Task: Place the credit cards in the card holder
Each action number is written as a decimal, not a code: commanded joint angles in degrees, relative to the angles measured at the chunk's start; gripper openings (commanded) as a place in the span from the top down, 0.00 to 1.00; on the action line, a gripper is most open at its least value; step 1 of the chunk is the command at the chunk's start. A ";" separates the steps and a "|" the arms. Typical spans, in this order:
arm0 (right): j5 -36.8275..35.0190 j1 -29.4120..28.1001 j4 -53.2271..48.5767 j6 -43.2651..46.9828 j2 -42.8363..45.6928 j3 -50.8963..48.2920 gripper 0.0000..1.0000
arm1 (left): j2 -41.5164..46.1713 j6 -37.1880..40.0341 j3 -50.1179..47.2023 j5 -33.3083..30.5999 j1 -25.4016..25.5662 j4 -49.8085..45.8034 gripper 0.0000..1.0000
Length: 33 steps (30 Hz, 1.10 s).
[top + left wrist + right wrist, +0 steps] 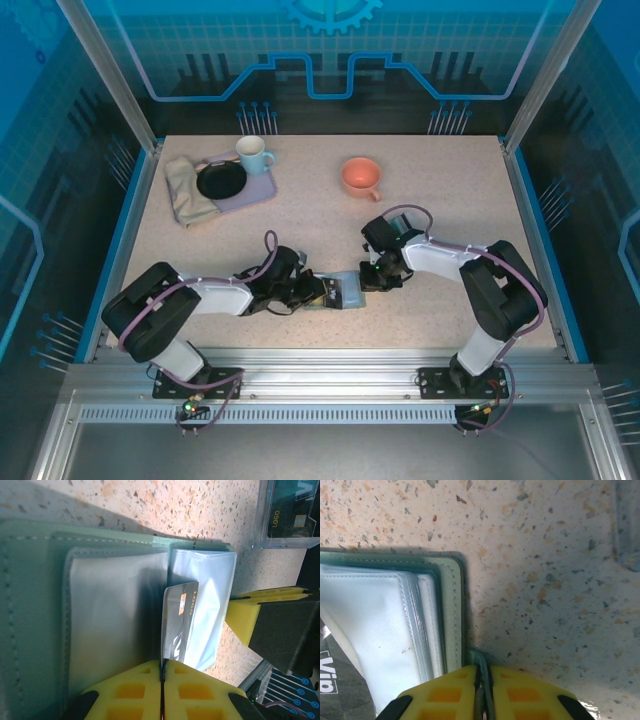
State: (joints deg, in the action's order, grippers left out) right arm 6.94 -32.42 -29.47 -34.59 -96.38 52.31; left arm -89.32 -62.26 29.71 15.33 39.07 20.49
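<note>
Where the left gripper's (162, 672) yellow jaws press fully together, they pinch the lower edge of a dark credit card (179, 617) printed with "LOGO". The card stands on its long edge over the open card holder (35, 610), against a clear sleeve (210, 610). The right gripper (482, 672) is still part open, its jaws around the small green tab (474, 656) at the holder's stitched edge. The holder lies flat and open on the speckled table (545, 580), near centre, between the two grippers, left gripper on its left and right gripper on its right. A clear plastic box (262, 530) holding another dark card rests just beyond it. At the far left sit a tray (262, 190) with a black plate (221, 181) and a mug (254, 154); an orange cup (360, 177) stands far centre.
</note>
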 commanded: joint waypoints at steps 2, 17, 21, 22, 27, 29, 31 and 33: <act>3.23 0.45 1.77 -0.91 -0.47 -1.60 0.86 | 2.14 -1.06 -1.90 -6.40 0.30 -3.84 0.90; 5.23 0.52 2.93 -1.02 -1.53 -1.60 0.87 | -2.53 -0.96 0.52 -5.18 1.30 -0.86 0.90; 5.28 0.52 3.02 -1.01 -1.57 -1.60 0.87 | -3.01 -2.19 -0.11 -4.65 1.51 0.95 0.89; 5.27 0.52 3.11 -1.09 -1.61 -1.60 0.86 | -3.27 -2.17 0.06 -4.44 1.56 1.29 0.90; 5.57 0.52 3.57 -1.44 -1.62 -1.60 0.86 | -4.32 -2.09 1.02 -3.85 1.97 1.10 0.88; 5.75 0.58 3.55 -1.53 -1.45 -1.60 0.86 | -4.62 -2.01 1.35 -3.65 2.18 0.94 0.86; 5.98 0.53 3.66 -1.62 -1.35 -1.60 0.86 | -5.11 -1.66 2.08 -3.41 2.48 0.40 0.86; 6.30 0.53 3.79 -1.62 -1.34 -1.60 0.86 | -5.74 -1.22 3.31 -2.91 2.75 -0.40 0.85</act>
State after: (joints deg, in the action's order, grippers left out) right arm 8.71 -31.70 -28.62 -35.16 -96.36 51.79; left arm -93.25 -64.42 31.33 11.40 40.95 23.18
